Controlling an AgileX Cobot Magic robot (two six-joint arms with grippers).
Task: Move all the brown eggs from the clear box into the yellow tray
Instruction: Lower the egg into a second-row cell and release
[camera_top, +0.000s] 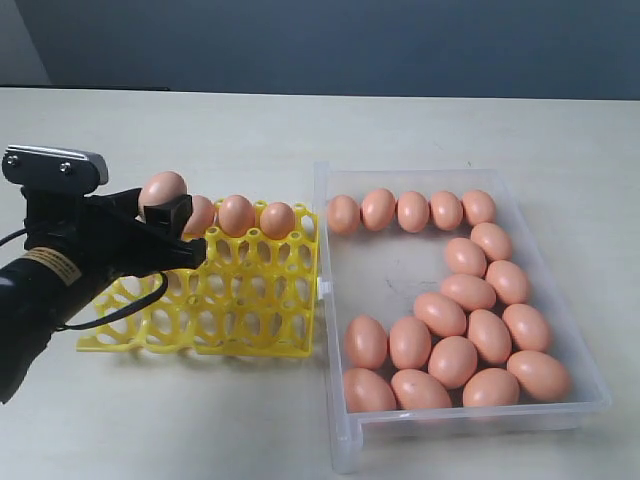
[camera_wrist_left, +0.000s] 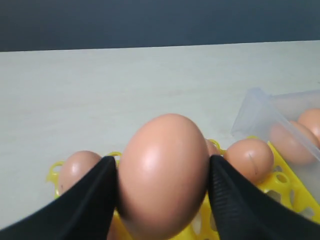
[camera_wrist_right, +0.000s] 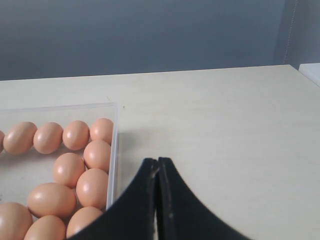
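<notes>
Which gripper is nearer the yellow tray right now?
Left. The left gripper holds an egg just above the tray, at its far row. The right gripper, jaws shut, is over table outside the box, with no tray in its view.

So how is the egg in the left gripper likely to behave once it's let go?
The held egg looks smooth and rounded, so it would probably roll unless seated in a cup of the yellow tray. The left gripper pinches only its sides, so it may slip if the grip eases. Fragility cannot be told.
</notes>
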